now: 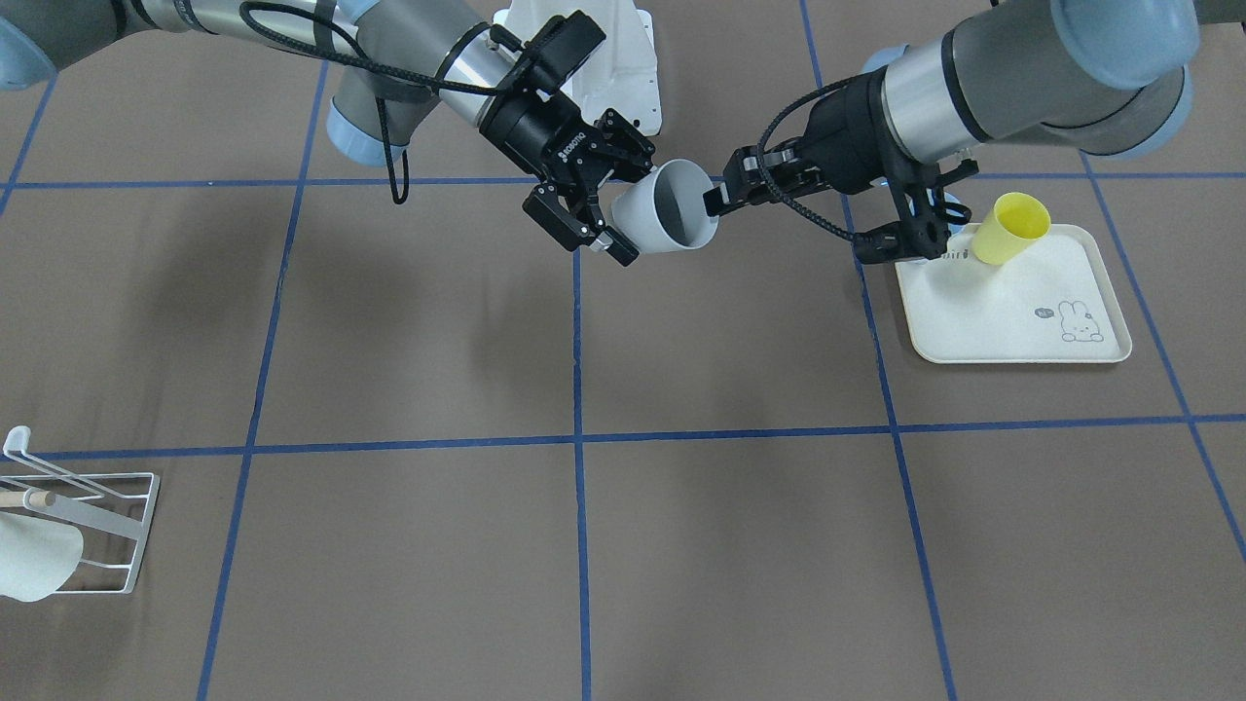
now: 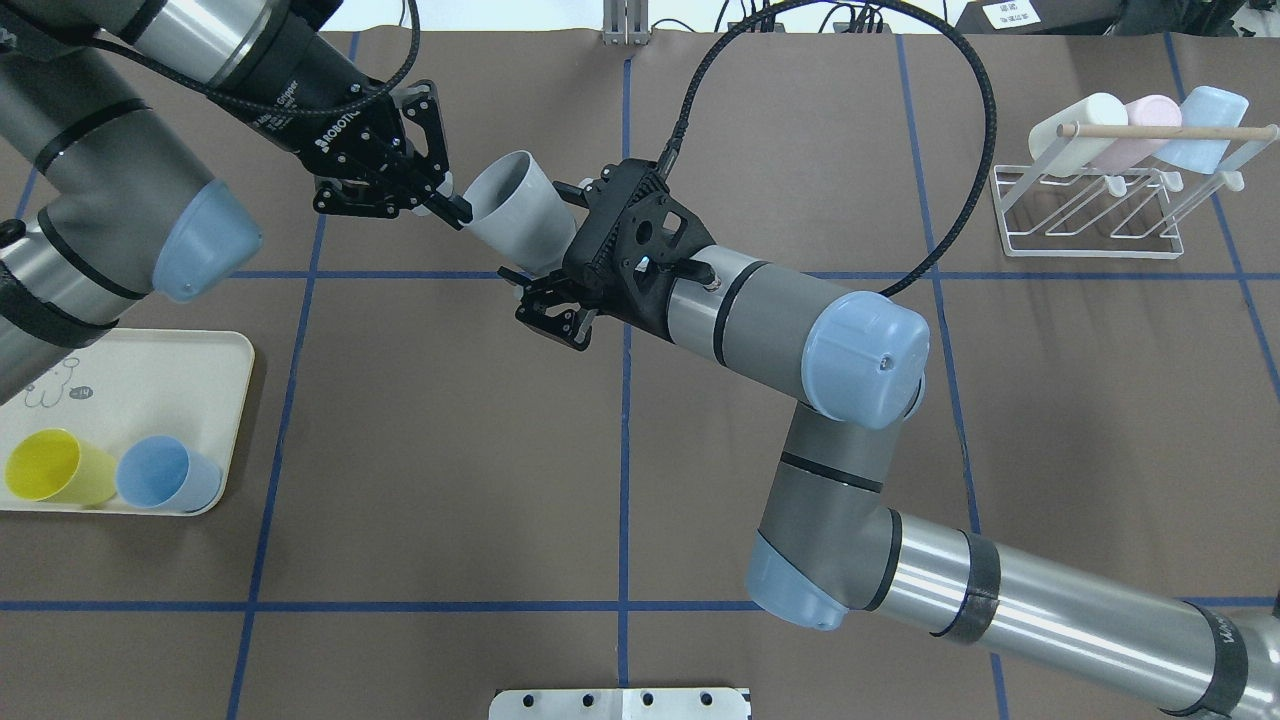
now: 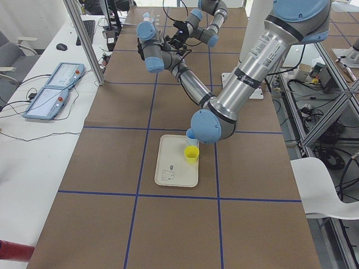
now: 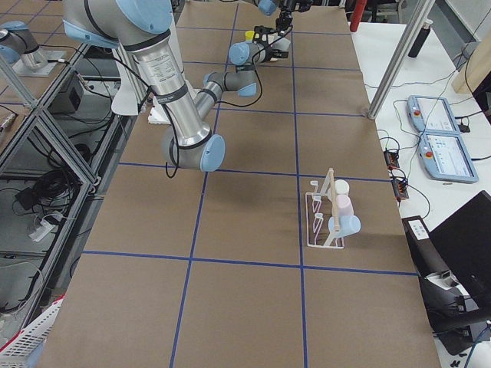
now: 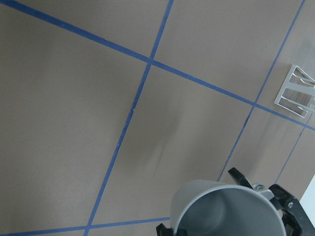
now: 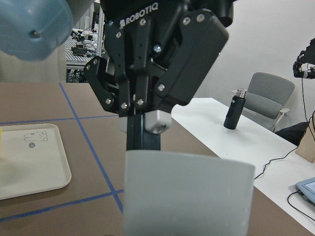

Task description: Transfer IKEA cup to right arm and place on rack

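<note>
Above the table [image 2: 400, 450], in mid-air, the left gripper [image 2: 455, 208], arm outstretched, pinches the tilted grey cup [image 2: 515, 205] by its rim, while the right gripper [image 1: 633, 206], angled opposite, straddles its base, clamped or not unclear.

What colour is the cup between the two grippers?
The cup is plain light grey; clearest in the overhead exterior view.

Silver-grey right arm [image 2: 760, 310] and left arm [image 2: 90, 170], pale-blue joint caps [image 2: 865, 355], black bands, braided black cables [image 2: 960, 150]. Black right claw [image 1: 633, 200] and left claw [image 1: 714, 201], white ROBOTIQ lettering, silver screws.
</note>
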`<state>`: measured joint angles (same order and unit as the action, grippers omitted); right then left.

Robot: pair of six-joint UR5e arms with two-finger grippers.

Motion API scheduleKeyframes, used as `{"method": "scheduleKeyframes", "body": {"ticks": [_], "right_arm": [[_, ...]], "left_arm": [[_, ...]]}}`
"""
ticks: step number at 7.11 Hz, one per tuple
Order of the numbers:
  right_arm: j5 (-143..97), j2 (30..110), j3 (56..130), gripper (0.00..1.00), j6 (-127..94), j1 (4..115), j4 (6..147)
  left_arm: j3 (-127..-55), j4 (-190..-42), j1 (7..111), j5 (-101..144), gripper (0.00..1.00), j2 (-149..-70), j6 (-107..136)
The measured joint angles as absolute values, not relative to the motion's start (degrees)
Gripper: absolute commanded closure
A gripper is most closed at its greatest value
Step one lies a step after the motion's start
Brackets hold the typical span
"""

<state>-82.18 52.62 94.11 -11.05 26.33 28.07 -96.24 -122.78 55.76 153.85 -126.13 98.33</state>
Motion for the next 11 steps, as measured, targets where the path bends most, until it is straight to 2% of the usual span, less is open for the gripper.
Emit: {"method": "scheduleKeyframes", "body": {"ticks": [2, 3, 4, 5, 6, 11], "right_arm": [[-82.09, 52.64, 94.16, 0.32, -11.01, 26.31, 28.08], [-81.62, 52.68, 94.27, 0.37, -11.00, 26.37, 28.13], [-80.99, 52.73, 94.40, 0.39, -10.96, 26.38, 28.18], [-80.57, 52.81, 94.44, 0.39, -10.93, 26.40, 28.20], [-80.41, 52.89, 94.47, 0.40, -10.89, 26.50, 28.20], [-80.69, 53.79, 94.51, 0.41, -9.68, 27.89, 28.98]], "left_arm": [[-96.27, -122.84, 55.35, 153.27, 1.00, -126.19, 98.63], [-96.28, -122.86, 55.32, 153.22, 1.00, -126.23, 98.63], [-96.28, -122.87, 55.30, 153.17, 0.80, -126.31, 98.60], [-96.28, -122.90, 55.29, 153.19, 0.35, -126.39, 98.51], [-96.27, -122.93, 55.27, 153.20, 0.01, -126.52, 98.37], [-96.36, -123.09, 57.59, 152.49, 0.00, -127.21, 97.58]]}}
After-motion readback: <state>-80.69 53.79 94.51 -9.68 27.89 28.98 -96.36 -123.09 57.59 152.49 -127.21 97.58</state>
